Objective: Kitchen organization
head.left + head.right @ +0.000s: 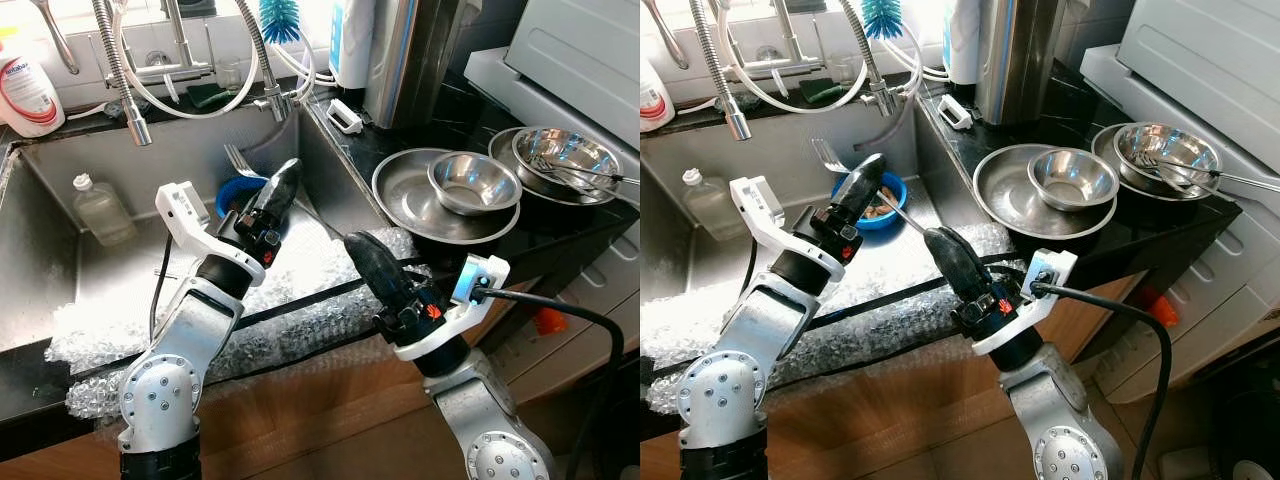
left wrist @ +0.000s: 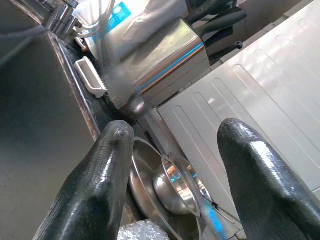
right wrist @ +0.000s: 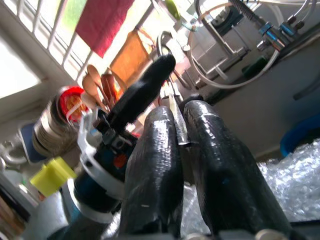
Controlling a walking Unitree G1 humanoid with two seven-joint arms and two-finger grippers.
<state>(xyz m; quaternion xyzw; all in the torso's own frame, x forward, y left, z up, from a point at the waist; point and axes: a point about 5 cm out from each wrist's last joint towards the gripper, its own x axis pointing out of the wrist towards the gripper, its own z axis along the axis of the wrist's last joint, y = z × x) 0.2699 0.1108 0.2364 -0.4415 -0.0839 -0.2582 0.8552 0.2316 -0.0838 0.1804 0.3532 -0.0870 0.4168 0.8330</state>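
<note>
My right gripper (image 1: 356,246) is shut on the handle of a metal fork (image 1: 904,214). The fork slants up over the sink, with its tines near the back wall. In the right wrist view the thin handle (image 3: 173,107) sits pinched between the two fingers. My left gripper (image 1: 286,170) hovers over a blue bowl (image 1: 892,192) in the sink, right at the fork. In the left wrist view this gripper (image 2: 172,137) is open with the fork between the fingers.
Bubble wrap (image 1: 300,290) covers the sink's floor and front edge. A plastic bottle (image 1: 101,210) lies in the sink at the left. To the right, on the dark counter, are a steel plate (image 1: 400,195) holding a small bowl (image 1: 473,182), and a second bowl (image 1: 565,160) with utensils.
</note>
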